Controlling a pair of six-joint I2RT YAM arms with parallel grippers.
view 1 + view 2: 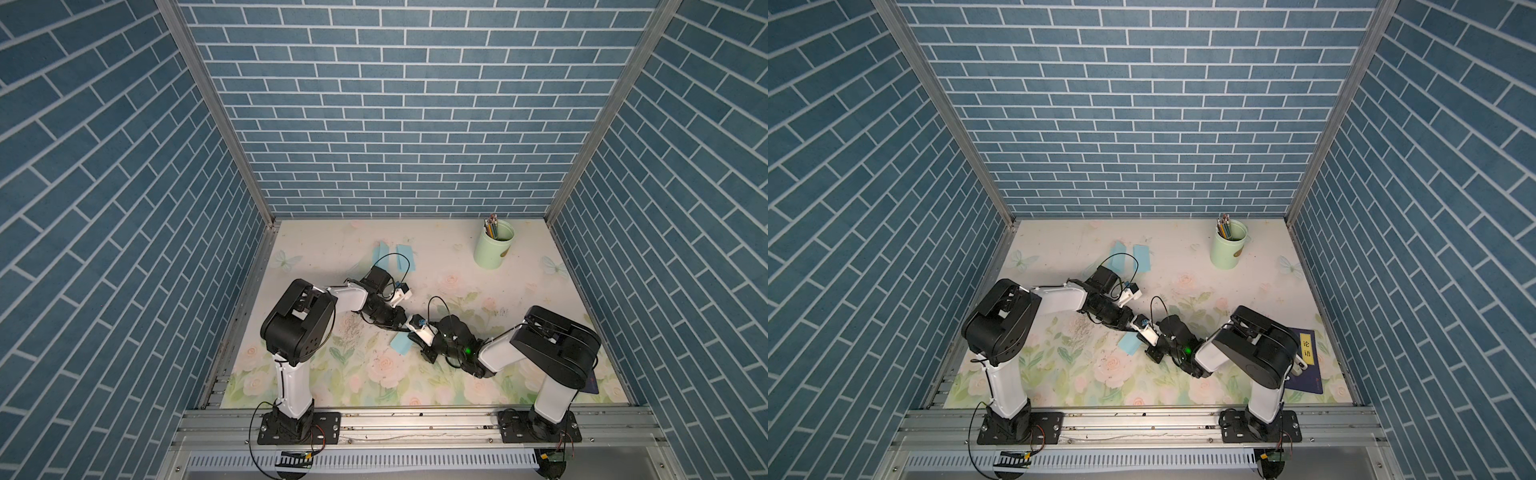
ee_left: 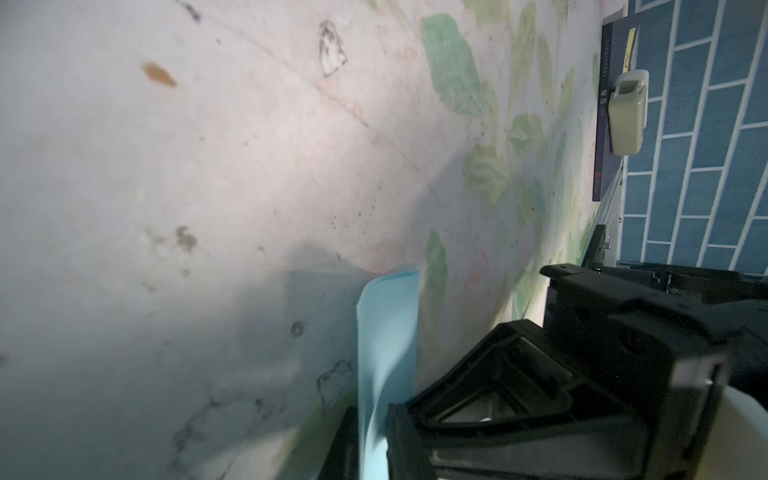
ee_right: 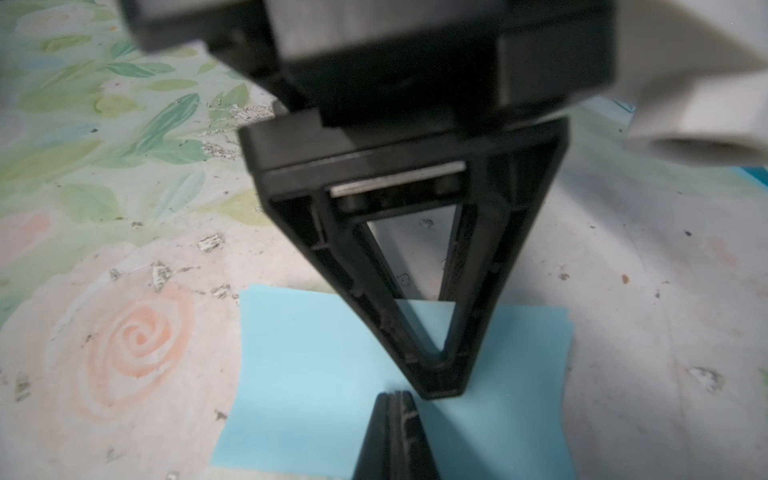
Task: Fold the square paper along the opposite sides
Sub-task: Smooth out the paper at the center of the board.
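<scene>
right wrist view has a light blue square paper [image 3: 316,365] lying on the flower-printed table [image 3: 124,340] in the lower middle of the frame. it is doubled over, and a second layer's edge peeks out along its right side. the right tool [image 3: 392,399] pokes up from the bottom edge with its two black fingers pressed together and nothing between them, its tip over the paper's middle. just above it, the left tool [image 3: 440,386] comes down from the top of the frame as a black triangular finger whose tip meets the paper.

left wrist view shows the same paper curling up off the table in the lower middle of the frame and running between the left tool's two fingers. whether they pinch it or stand just off it i cannot tell.

in both top views the paper sits in the lower middle of the table, between the left arm and the right arm. two more light blue paper strips [image 1: 405,255] lie in the table's upper left part, beyond the left arm. a pale green cup of pencils [image 1: 494,249] stands at the upper right, well apart from the paper. a dark blue book [image 1: 1308,361] lies at the table's right side, partly behind the right arm.
</scene>
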